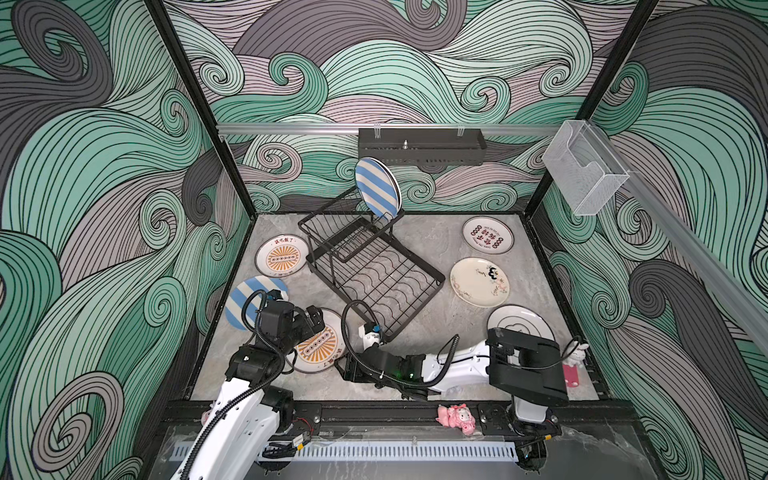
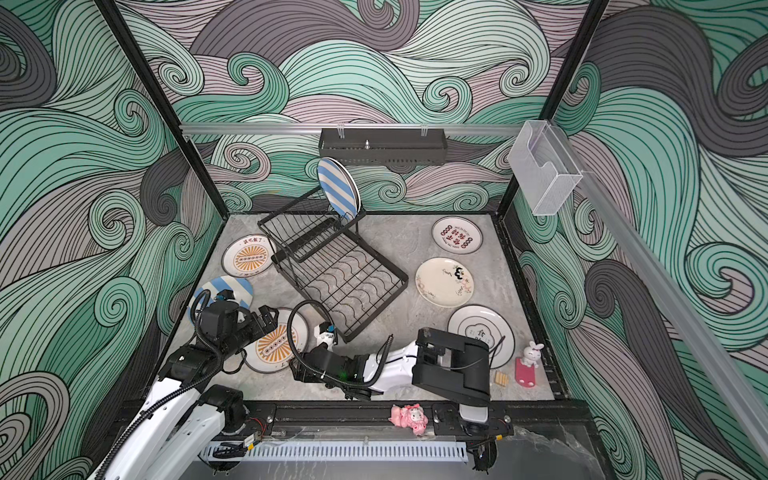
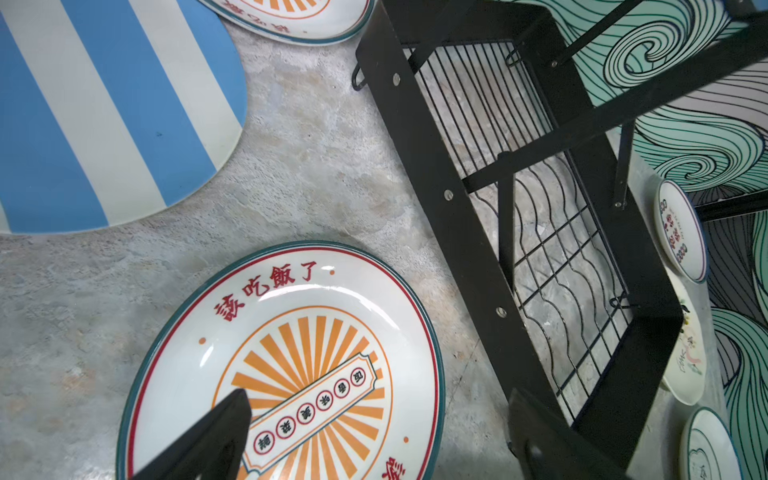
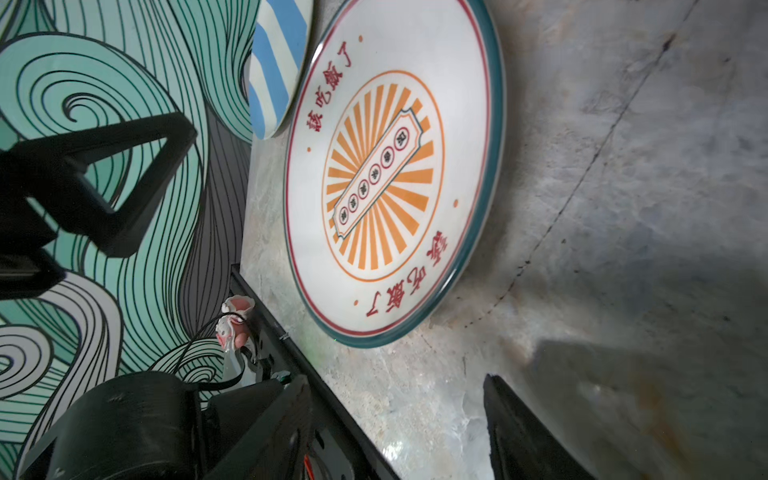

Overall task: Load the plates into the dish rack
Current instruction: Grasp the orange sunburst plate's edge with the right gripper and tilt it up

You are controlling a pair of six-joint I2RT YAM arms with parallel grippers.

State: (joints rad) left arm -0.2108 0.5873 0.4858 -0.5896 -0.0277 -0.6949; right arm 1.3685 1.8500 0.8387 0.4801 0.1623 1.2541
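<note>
The black wire dish rack [image 1: 434,277] stands mid-table with one blue-and-cream striped plate [image 1: 377,189] upright in its raised basket. The other plates lie flat: an orange sunburst plate [image 1: 282,255], a striped one [image 1: 237,301], a red-lettered one [image 1: 487,235], a cream doodled one [image 1: 480,281] and a flower-outline one [image 1: 519,320] partly under my right arm. My left gripper [image 1: 312,319] hovers open over a second sunburst plate [image 3: 299,332], one finger [image 3: 216,432] above it. My right gripper [image 1: 348,369] is open, low beside that plate [image 4: 395,174], holding nothing.
A black perforated tray [image 1: 422,147] and a clear plastic box [image 1: 582,170] hang on the walls. A pink toy [image 1: 457,417] sits on the front rail. A bunny figurine on a pink stand [image 1: 575,361] occupies the front right corner.
</note>
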